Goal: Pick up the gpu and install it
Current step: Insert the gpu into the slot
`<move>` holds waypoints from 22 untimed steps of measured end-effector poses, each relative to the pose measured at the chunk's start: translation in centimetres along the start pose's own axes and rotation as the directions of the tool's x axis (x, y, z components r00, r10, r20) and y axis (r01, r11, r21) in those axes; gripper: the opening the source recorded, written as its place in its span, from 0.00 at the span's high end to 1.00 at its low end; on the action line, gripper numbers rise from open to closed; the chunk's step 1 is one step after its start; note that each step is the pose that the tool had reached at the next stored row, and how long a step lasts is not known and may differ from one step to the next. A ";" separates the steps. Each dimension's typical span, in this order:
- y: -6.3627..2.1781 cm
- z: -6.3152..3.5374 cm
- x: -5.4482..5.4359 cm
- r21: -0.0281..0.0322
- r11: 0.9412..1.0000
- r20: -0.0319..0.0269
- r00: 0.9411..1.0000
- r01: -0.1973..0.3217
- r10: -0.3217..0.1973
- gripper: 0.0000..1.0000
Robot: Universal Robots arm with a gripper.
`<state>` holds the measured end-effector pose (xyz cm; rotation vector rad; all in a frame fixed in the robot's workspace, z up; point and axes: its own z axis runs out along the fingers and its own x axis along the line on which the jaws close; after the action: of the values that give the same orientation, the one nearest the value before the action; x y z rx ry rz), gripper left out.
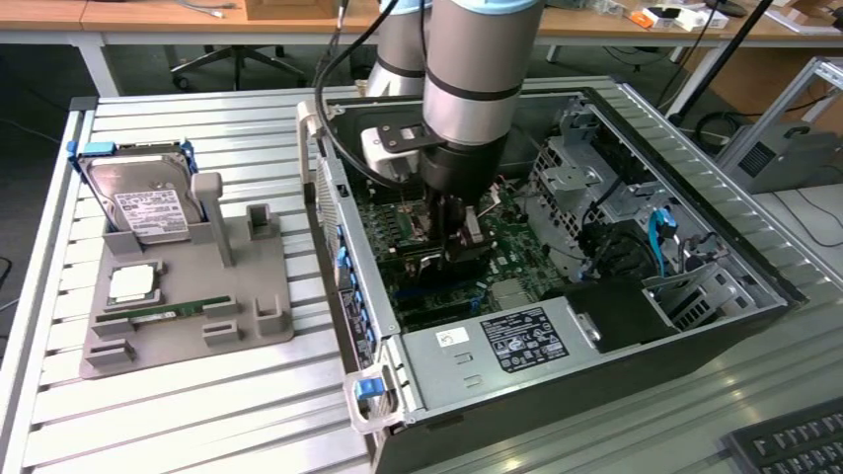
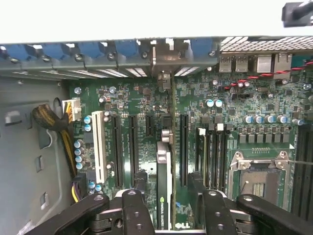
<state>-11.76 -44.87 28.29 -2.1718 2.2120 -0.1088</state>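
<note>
Where it stood edge-on in a motherboard (image 2: 122,105) slot, the gpu (image 2: 164,183) lay between the spread fingers (image 2: 136,210) of the gripper (image 2: 168,205) (neither finger touching it), inside the computer case (image 1: 737,326); gripper wide apart, holding nothing.

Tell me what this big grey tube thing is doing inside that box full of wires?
That tube is a robot arm. Its gripper reaches into an opened computer case. One picture is taken from outside; the other comes from a camera on the arm's wrist, looking down at the green motherboard. Between the gripper's open black fingers stands the gpu, a thin card, upright in a slot. Beside the case, a grey holder on the table carries a silver hard drive.
</note>
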 end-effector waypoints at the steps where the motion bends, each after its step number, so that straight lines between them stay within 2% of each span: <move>1: -0.02 -0.21 0.0 0.000 1.000 0.000 1.000 0.000 0.000 0.54; 5: -0.07 -0.90 0.0 0.000 1.000 -0.004 1.000 0.000 0.000 0.54; 8: -0.08 -1.06 0.0 0.000 1.000 -0.012 1.000 0.001 -0.001 0.55; 9: -0.09 -1.07 0.0 0.001 1.000 -0.014 1.000 0.001 -0.001 0.62; 10: -0.09 -1.08 0.0 0.000 1.000 -0.014 1.000 0.001 -0.001 0.62; 11: -0.09 -1.08 0.0 0.000 1.000 -0.015 1.000 0.001 -0.001 0.74; 13: -0.23 -1.08 0.0 -0.001 1.000 -0.015 1.000 0.002 -0.002 0.86; 14: -0.39 -1.06 0.0 -0.003 1.000 -0.015 1.000 0.002 -0.002 0.86; 15: -0.59 -1.04 0.0 -0.005 1.000 -0.015 1.000 0.002 -0.002 0.86; 16: -1.00 -1.01 0.0 -0.010 1.000 -0.015 1.000 0.002 -0.002 0.89; 22: -3.81 -0.79 0.0 -0.040 0.999 -0.015 1.000 0.003 -0.004 0.89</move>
<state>-8.02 -44.88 29.37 -2.2029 2.2376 -0.0817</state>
